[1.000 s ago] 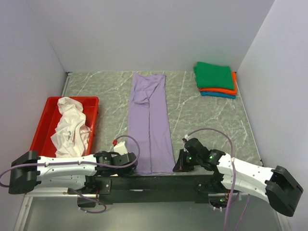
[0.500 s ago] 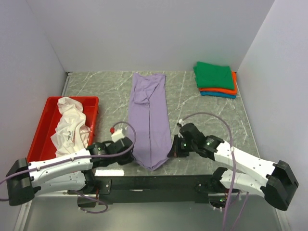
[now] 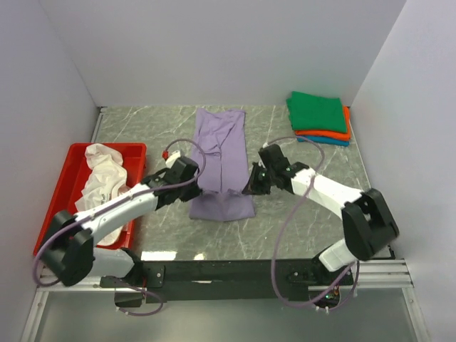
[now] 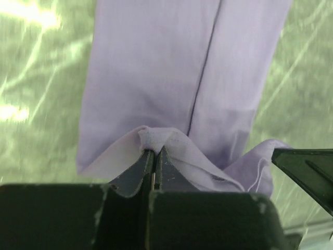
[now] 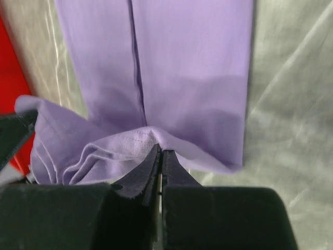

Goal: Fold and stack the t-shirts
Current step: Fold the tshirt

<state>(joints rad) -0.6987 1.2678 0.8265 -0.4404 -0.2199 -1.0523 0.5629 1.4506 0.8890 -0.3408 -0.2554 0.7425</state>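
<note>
The step in hand looks like the crosswise fold of the long lavender purple cotton t-shirt [image 3: 221,142], which lies as a narrow lengthwise strip on the grey-green marbled surface [image 3: 299,214]. The left fingers [image 4: 150,162] are pressed together with no gap, pinching a peak of the shirt's hem. The right fingers [image 5: 156,159] are likewise clamped tight on the hem at the other corner. Between the two pairs the hem sags in a loose drape, lifted over the strip, which stretches flat ahead of both. A fold has formed behind the fingers.

The next move probably calls for both pairs to travel forward together, keep the hem level, lay it on the far end and let go.

Well ahead and to the right of the right fingers sit the folded green t-shirt [image 3: 317,110], orange t-shirt [image 3: 320,133] and teal blue t-shirt [image 3: 324,140], stacked. Left of the left fingers, the crumpled white t-shirt [image 3: 103,185] waits in the shallow red plastic tray [image 3: 71,160].
</note>
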